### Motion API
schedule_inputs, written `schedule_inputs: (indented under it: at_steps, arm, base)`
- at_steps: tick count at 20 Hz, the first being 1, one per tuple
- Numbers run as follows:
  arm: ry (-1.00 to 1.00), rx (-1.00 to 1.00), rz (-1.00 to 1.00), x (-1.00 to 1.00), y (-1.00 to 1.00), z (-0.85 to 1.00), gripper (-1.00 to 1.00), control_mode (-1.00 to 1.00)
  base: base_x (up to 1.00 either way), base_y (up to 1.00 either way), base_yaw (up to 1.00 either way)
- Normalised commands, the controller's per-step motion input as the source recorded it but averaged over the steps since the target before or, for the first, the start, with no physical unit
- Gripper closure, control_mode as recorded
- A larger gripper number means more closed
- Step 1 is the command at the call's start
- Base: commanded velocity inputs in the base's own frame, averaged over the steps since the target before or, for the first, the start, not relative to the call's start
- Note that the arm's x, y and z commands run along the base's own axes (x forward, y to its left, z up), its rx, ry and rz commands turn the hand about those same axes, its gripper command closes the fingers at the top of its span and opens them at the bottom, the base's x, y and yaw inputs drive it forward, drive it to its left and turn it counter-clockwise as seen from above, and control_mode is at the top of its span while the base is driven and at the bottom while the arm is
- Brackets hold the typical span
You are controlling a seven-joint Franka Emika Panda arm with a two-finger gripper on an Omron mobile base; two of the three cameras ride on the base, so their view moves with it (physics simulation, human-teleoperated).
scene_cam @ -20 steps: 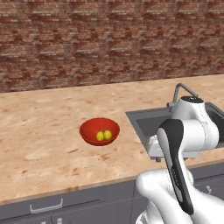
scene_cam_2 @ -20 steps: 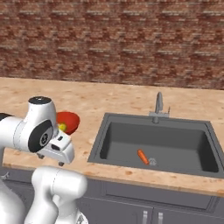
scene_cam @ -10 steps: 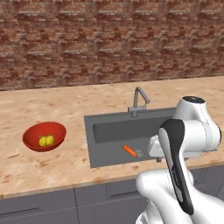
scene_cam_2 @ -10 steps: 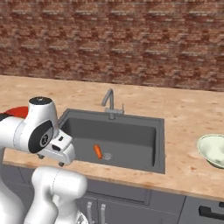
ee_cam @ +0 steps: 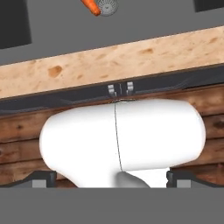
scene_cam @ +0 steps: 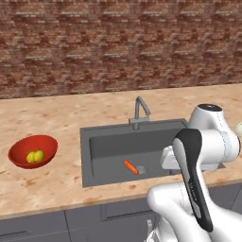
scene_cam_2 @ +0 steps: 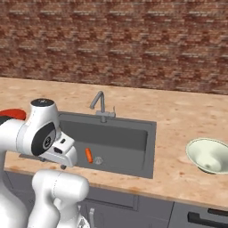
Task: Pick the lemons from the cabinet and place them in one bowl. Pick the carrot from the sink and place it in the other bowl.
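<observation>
We judge the lemon half of the job done: the two small bright yellow lemons (scene_cam: 35,156) lie together inside the shallow glossy red bowl (scene_cam: 32,151), which sits on the speckled tan counter (scene_cam: 52,118) well to the left of the basin. The step now in hand is the carrot.

The slim orange tapered carrot (scene_cam: 130,167) lies on the floor of the dark grey rectangular sink (scene_cam: 134,149), toward its front edge and just beside the round drain (scene_cam: 141,169); the thin grey curved faucet (scene_cam: 139,109) stands behind it. In the hand view the carrot (ee_cam: 90,6) sits at the very top, beyond the counter's front lip.

Our tool (ee_cam: 112,179) has its two dark tips spread as wide as they go and holds nothing. It hangs tucked in low by the robot's body, in front of the counter edge, well apart from the carrot.

Next we need to swing the arm up over the counter lip, bring the tool down into the sink above the carrot, turn the tips across its slim width and close on it. After that it goes to the round pale off-white bowl (scene_cam_2: 208,154), which waits on the counter to the right of the sink.
</observation>
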Motion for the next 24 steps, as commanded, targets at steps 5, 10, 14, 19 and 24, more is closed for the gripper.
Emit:
schedule_inputs:
  at_steps: [5, 10, 14, 19, 24]
  arm:
    - [0.0, 0.0, 0.0, 0.0, 0.0, 0.0, -1.0, 1.0]
    - [0.0, 0.0, 0.0, 0.0, 0.0, 0.0, -1.0, -1.0]
    - [0.03, 0.0, 0.03, 0.92, -0.01, -0.1, -1.0, -1.0]
    - [0.01, 0.0, 0.05, 0.92, 0.0, -0.02, -1.0, -1.0]
    - [0.02, -0.02, 0.13, 0.35, 0.0, -0.26, -1.0, -1.0]
  base:
    - [1.0, -0.55, 0.05]
    - [0.07, -0.08, 0.03]
    - [0.0, 0.0, 0.0]
    - [0.0, 0.0, 0.0]
    - [0.0, 0.0, 0.0]
